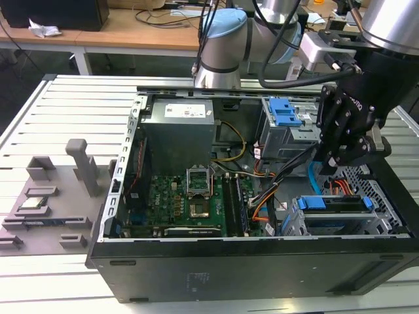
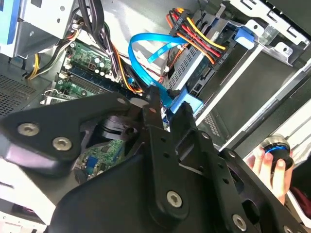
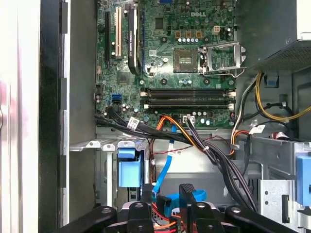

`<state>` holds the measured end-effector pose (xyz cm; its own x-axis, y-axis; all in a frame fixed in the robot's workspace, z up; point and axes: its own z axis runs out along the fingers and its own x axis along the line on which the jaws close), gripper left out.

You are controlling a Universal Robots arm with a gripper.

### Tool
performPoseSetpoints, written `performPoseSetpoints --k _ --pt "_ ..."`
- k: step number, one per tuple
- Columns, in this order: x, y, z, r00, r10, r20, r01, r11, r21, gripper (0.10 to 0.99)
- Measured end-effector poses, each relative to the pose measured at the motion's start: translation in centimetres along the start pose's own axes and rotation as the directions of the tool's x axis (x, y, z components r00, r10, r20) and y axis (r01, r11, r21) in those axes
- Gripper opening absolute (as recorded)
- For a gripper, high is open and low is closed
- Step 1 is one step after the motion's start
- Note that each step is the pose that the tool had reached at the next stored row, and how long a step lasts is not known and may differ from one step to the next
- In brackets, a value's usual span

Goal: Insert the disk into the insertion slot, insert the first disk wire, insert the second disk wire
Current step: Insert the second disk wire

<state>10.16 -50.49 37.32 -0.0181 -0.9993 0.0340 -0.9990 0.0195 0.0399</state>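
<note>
Disk (image 1: 330,204) sat in its slot (image 1: 340,226), at four o'clock from the motherboard (image 1: 190,196) in the exterior view. Your gripper (image 1: 332,167) hung just above it, at its twelve o'clock, fingers (image 3: 187,193) nearly closed and empty, the light-blue wire (image 3: 166,155) lying beyond them in both wrist views.

An open black computer case (image 1: 249,275) lies on a pale slatted table (image 1: 65,104), filling the centre and right of the exterior view. Inside it, a green motherboard (image 1: 173,199) with a metal processor socket (image 1: 198,182) sits at lower centre, and a grey power supply (image 1: 180,131) stands just above. A tall grey cage with blue tabs (image 1: 286,124) is at upper right of centre. Grey plastic fixtures (image 1: 46,190) rest on the table at the left edge. A wooden desk (image 1: 131,36) runs along the top left.
</note>
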Motion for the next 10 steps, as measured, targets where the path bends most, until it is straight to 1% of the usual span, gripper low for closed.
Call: performPoseSetpoints --k 3,8,9,10 --pt "0.00 0.00 0.00 1.0000 0.000 -0.0003 0.000 1.0000 0.000 0.165" --pt "0.00 0.00 0.00 1.0000 0.000 -0.0006 0.000 1.0000 0.000 0.161" --pt "0.14 0.00 0.01 1.0000 0.000 -0.0006 0.000 1.0000 0.000 0.161" --pt "0.50 0.00 0.01 1.0000 0.000 -0.0008 0.000 1.0000 0.000 0.161"
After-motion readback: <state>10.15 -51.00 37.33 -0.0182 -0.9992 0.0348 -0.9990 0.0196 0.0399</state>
